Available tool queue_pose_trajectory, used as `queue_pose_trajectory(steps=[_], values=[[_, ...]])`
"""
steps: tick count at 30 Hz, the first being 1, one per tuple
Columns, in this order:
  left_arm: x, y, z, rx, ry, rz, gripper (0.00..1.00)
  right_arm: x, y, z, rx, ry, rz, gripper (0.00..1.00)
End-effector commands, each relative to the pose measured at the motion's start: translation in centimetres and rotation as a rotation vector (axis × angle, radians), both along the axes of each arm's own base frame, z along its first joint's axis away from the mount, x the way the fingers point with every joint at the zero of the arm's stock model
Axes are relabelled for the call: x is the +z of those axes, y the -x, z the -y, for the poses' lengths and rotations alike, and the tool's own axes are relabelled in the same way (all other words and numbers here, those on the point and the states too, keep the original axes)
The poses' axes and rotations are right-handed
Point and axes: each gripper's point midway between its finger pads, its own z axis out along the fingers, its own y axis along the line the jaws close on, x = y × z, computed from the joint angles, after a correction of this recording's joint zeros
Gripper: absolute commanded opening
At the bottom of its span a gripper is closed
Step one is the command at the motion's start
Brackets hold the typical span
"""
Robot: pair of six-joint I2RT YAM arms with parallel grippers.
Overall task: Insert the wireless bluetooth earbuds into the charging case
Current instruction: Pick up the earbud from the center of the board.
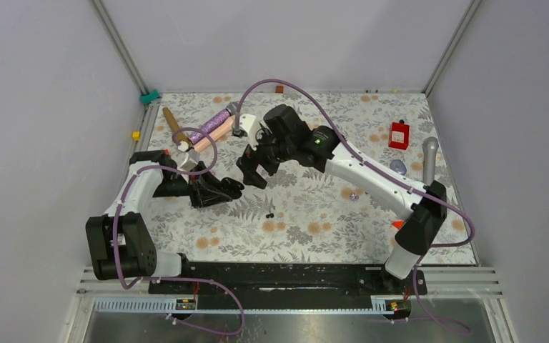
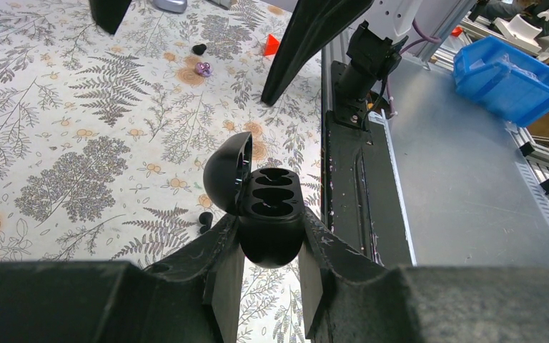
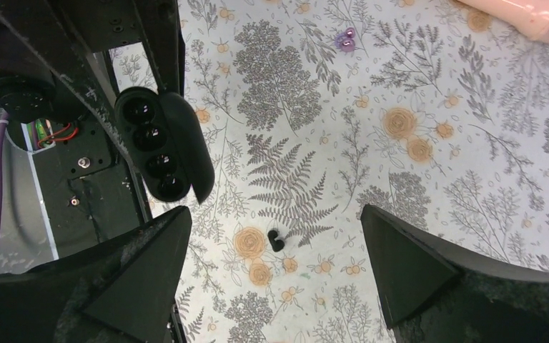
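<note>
From above, the left jaws are squeezed shut on the charging case (image 1: 223,187) and hold it up over the tabletop (image 1: 314,236). The right jaws are wide open and hold nothing. They hang just beside the case. Two black earbuds (image 1: 269,213) lie side by side on the tabletop, a little closer to the arm bases than both jaws. The right jaws are the free ones, so I think they should go down for them. A purple earbud (image 1: 354,194) lies farther right, under the right arm.

In the left wrist view, the charging case (image 2: 270,214) sits between the left jaws with its lid (image 2: 225,171) flipped open to one side. Its little cups look empty. The black earbuds (image 2: 205,220) peek out on the tabletop, low down beside the case.

In the right wrist view, the black earbuds (image 3: 277,240) lie almost in the middle between the two open jaws, down on the tabletop. They are too small to tell which way they point. The charging case (image 3: 161,146) hangs off to the left, its long side running up and down, open and waiting. The purple earbud (image 3: 345,39) is well apart, at the top
</note>
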Motion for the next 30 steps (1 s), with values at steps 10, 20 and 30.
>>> queue_pose_trajectory(steps=[10, 20, 30], values=[[2.2, -0.3, -0.5, 0.059, 0.044, 0.063, 0.0, -9.6, 0.9, 3.4, -0.189, 0.174, -0.171, 0.78], [2.2, -0.3, -0.6, 0.066, 0.041, 0.069, 0.0, -14.4, 2.7, 2.0, -0.062, 0.259, -0.329, 0.58], [2.2, -0.3, -0.6, 0.065, 0.039, 0.072, 0.0, -17.3, 2.7, 3.9, 0.163, 0.376, -0.198, 0.56]])
